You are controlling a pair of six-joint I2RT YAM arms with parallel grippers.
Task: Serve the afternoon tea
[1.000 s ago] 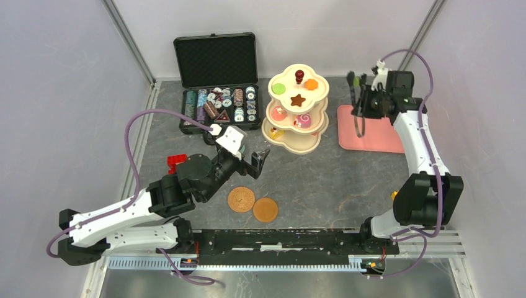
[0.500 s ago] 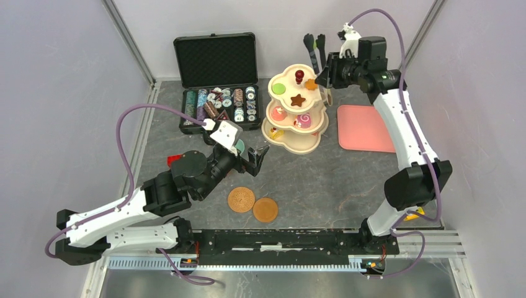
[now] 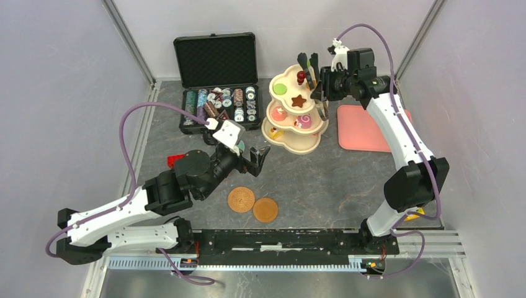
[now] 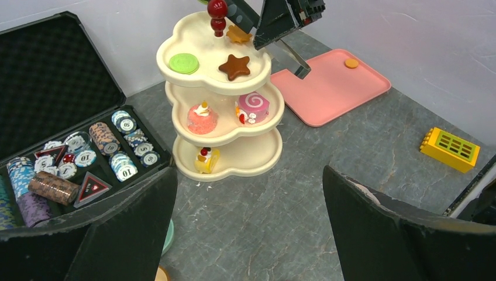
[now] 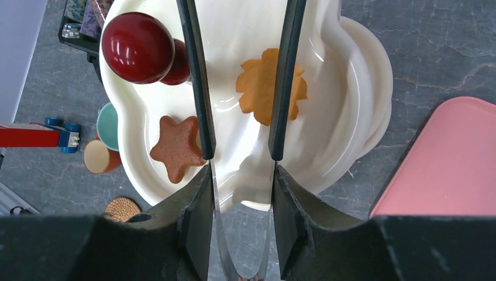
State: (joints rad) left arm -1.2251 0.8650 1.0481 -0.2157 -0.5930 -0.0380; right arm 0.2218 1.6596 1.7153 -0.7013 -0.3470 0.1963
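Count, top view: one cream three-tier stand (image 3: 296, 141) upper centre, two brown saucers (image 3: 241, 199) side by side at lower centre, one open black case (image 3: 217, 62) upper left, one pink tray (image 3: 366, 130) right of the stand. Stand contents, six pastries (image 4: 236, 67): the top tier holds a green disc, a brown star and an orange flower cookie beside the red knob; the middle tier a pink cake and a pink swirl roll; the bottom tier one yellow slice. The case holds rows of poker chips (image 4: 121, 165). The tray holds one small orange disc (image 4: 351, 63). One teal cup (image 5: 108, 126) and one brown cup (image 5: 96, 157) stand touching at left of the right wrist view, near a red toy car (image 5: 29, 134). One yellow brick (image 4: 450, 149) lies on the table at right. The right claw (image 5: 241, 234) is clenched on metal tongs (image 5: 196, 88), whose arms run above the top tier on either side of the orange cookie; contact cannot be told. The left claw (image 4: 248, 175) is spread wide, grasping nothing, above the table just left of the stand.
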